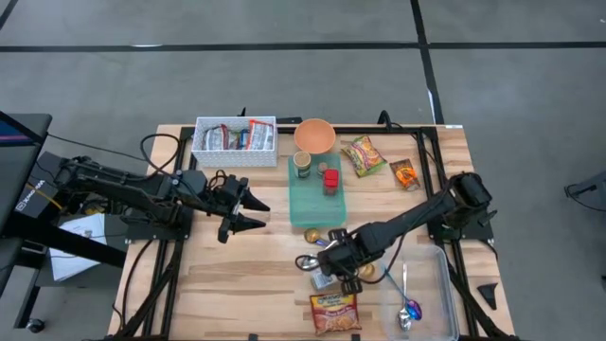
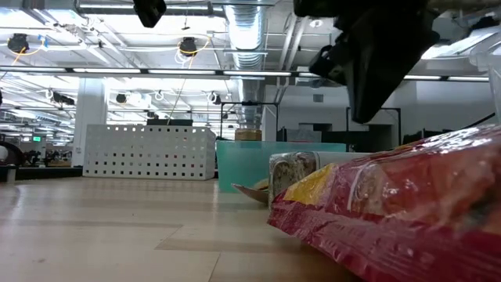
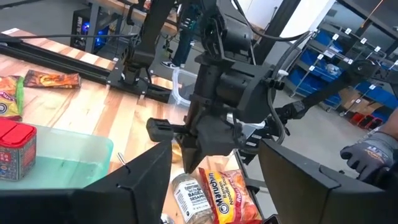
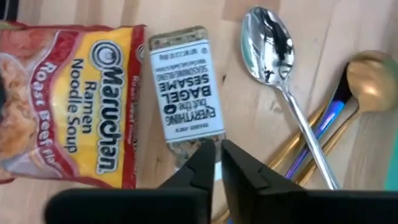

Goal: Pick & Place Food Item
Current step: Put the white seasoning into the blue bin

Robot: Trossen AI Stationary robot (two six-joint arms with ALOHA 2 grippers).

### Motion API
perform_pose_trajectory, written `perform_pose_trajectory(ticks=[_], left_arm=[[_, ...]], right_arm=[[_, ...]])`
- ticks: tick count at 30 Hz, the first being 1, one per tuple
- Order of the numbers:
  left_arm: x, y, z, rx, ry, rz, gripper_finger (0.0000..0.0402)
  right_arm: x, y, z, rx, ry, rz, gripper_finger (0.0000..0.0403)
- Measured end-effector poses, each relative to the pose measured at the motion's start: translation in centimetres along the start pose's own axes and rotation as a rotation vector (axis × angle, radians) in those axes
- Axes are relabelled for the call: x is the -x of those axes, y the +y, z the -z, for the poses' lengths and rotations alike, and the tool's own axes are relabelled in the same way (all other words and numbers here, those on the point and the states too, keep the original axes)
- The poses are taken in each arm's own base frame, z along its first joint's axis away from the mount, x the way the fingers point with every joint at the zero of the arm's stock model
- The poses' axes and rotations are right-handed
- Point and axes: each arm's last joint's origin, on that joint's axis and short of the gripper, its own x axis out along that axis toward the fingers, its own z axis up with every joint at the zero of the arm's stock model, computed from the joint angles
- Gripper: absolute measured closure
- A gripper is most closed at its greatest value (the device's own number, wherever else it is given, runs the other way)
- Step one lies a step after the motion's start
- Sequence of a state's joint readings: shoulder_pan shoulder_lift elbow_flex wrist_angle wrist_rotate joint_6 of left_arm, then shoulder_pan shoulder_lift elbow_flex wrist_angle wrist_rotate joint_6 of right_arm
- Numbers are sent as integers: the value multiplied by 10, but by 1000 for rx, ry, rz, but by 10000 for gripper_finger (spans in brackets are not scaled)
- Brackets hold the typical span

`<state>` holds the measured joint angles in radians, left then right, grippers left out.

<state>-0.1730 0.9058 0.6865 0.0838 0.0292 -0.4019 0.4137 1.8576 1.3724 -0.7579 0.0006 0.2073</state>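
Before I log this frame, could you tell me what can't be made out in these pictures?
- High view: the seasoning jar is partly hidden under the right gripper.
- Right wrist view: whether the nearly shut fingers touch the jar's end; they cover it.
- Low view: the ramen pack blocks the table behind it.
- High view: the white bin's packets are too small to read.

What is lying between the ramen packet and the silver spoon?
A small seasoning jar lies between the ramen packet and the silver spoon, seen in the right wrist view, with the right gripper at its near end.
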Motion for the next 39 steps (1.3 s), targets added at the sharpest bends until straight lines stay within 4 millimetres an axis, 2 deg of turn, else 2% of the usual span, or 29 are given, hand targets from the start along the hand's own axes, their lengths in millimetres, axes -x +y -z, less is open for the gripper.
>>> perform_pose_trajectory(ticks=[6,12,17,22,24,26,28,31,34,38,39], left_arm=[[0,0,0,3,0,-1,164],[0,0,0,5,1,-1,165],[0,0,0,2,2,-1,165],[0,1,1,2,15,-6,165],[0,1,2,4,21,-9,165],[0,1,3,7,34,-15,165],[0,2,4,22,41,-18,165],[0,3,6,27,62,-27,165],[-2,3,8,28,72,-30,165],[-4,4,9,34,81,-32,165],[-4,4,9,35,82,-33,165]], right_arm=[[0,2,-1,7,-21,-10,304],[-3,4,-3,40,-57,-18,200],[-13,8,-6,72,-66,-22,139],[-37,12,-7,83,-45,-41,133],[-44,12,1,93,28,-15,133],[-55,11,-3,87,9,5,133],[-60,8,5,84,78,32,133],[-67,6,1,88,60,31,137],[-67,5,1,100,66,35,158],[-61,2,0,96,60,40,212],[-61,1,-1,93,60,40,213]])
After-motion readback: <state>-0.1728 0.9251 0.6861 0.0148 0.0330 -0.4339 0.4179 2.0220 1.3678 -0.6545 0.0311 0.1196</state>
